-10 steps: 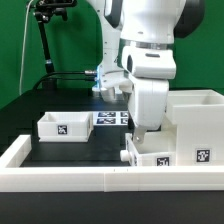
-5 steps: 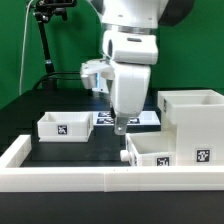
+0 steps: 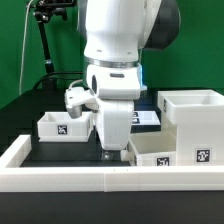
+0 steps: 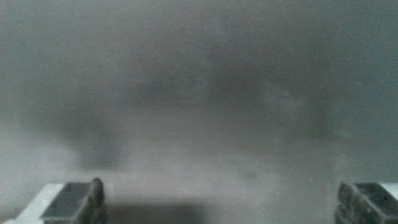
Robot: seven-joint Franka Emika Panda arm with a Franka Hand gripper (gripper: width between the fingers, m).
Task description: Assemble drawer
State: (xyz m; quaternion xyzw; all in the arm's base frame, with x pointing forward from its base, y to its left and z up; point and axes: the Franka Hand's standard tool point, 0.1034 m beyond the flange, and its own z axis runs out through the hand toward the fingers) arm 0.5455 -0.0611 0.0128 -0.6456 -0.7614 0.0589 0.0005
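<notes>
Drawer case (image 3: 192, 112) stands on the exterior view's right with one tray (image 3: 160, 150) pulled out of it to the left, and the other tray (image 3: 62, 125) sits well apart on that view's left. The gripper (image 3: 109, 154) hangs low over the table (image 3: 60, 150) between the two, fingers (image 4: 71, 203) spread wide with nothing between them, so I judge a move to push the open tray shut is in hand. Next it must move right against the open tray's knob and push it in; room is tight by the tray beside it and the fence (image 3: 60, 178), freer toward the other tray
</notes>
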